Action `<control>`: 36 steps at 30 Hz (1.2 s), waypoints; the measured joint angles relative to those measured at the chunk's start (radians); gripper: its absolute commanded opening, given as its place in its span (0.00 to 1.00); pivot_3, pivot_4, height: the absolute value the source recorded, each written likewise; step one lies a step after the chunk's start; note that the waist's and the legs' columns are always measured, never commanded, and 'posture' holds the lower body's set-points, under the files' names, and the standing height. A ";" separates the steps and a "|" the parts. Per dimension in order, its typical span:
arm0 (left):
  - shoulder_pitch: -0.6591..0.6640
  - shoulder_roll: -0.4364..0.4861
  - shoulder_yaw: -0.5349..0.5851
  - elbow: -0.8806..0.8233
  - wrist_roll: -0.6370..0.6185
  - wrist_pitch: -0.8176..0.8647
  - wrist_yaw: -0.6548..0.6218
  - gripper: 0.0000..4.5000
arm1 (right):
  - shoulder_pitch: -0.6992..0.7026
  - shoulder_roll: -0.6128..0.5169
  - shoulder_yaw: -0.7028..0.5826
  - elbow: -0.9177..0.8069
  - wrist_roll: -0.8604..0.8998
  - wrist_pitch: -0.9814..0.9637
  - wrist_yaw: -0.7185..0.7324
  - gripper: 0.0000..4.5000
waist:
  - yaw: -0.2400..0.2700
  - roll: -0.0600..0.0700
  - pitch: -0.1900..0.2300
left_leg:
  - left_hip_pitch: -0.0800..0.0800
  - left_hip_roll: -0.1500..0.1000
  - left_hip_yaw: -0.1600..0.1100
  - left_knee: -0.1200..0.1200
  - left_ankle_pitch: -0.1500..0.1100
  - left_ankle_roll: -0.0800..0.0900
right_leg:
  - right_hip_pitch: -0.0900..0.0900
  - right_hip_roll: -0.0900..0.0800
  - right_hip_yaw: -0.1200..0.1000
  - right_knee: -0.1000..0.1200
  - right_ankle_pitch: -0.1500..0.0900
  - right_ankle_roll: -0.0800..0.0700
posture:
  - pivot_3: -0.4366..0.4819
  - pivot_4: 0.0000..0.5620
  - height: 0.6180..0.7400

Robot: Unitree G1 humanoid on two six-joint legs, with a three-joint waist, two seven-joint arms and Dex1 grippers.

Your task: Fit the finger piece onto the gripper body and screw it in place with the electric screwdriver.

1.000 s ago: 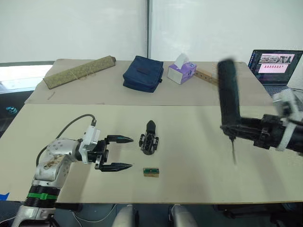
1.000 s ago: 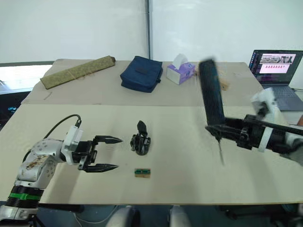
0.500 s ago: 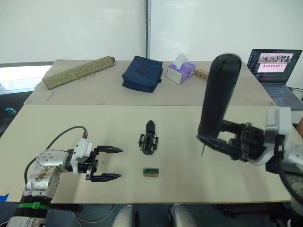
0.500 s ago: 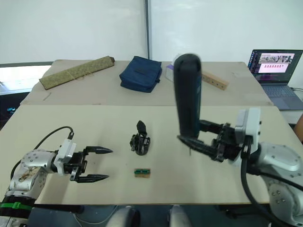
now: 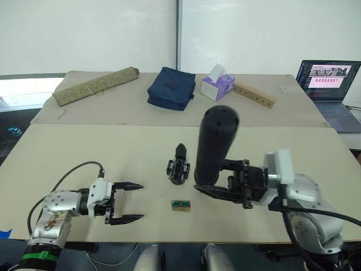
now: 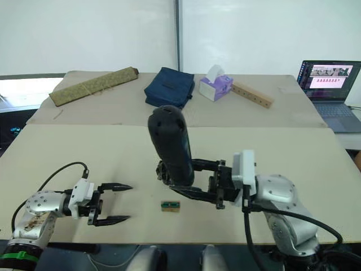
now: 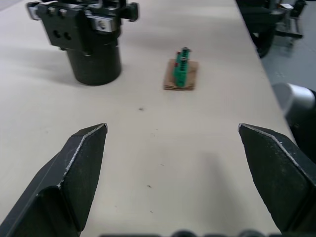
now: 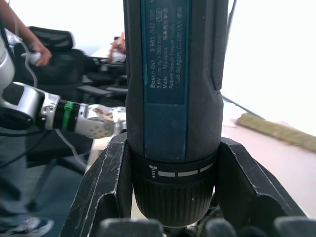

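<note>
A: Near the table's middle, the gripper body (image 5: pixel 179 168) sits on its round base, one pointed finger sticking up toward the far side. Small green-and-tan block (image 5: pixel 180 205) lies just near of it, apart.

B: Screwdriver?

A: Right gripper (image 5: pixel 217 183) is clenched on the electric screwdriver (image 5: pixel 213 147), gripped low at the collar just above the chuck, per the right wrist view. Barrel stands roughly upright, just right of the gripper body. Bit isn't visible, hidden below.

B: Handling?

A: Judgement: thick rigid barrel, top-heavy with most of its length above the grip, matte casing so probably not slippery. Low collar hold looks sensible, keeps the tip steady.

B: Left side?

A: Left gripper (image 5: pixel 127 202) hovers low over the table (image 5: pixel 67 152), fingers spread wide, nothing between them, well left of the gripper body and pointing at the green-and-tan block.

B: Finger piece?

A: Can't spot a loose one. Can't tell whether the finger on the body is it.

B: Gripper body grip?

A: Likely light, hard plastic, could tip or slide under screwdriver push. I'd pinch the round base, not the open frame.
</note>
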 measured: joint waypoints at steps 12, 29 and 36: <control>-0.006 -0.102 -0.142 -0.110 0.049 0.054 0.122 1.00 | -0.037 0.071 0.133 0.059 -0.039 -0.037 -0.026 0.42 | -0.003 0.000 0.000 | 0.002 0.000 0.000 0.000 0.000 0.000 | -0.002 0.001 0.000 0.007 -0.001 -0.001 | 0.48 0.27 1.00; -0.045 -0.127 -0.262 -0.152 0.136 0.137 0.228 1.00 | -0.047 0.079 0.164 0.169 -0.082 -0.097 0.001 0.42 | -0.003 0.000 0.000 | 0.002 -0.002 0.000 0.000 0.000 0.000 | -0.002 0.001 0.000 0.007 -0.001 -0.001 | 0.48 0.27 1.00; -0.059 -0.145 -0.273 -0.146 0.171 0.135 0.267 1.00 | -0.043 0.065 0.167 0.176 -0.084 -0.113 0.022 0.42 | -0.003 0.000 0.000 | 0.003 -0.002 0.000 0.000 0.000 0.000 | -0.001 0.001 0.000 0.008 -0.001 -0.001 | 0.48 0.27 1.00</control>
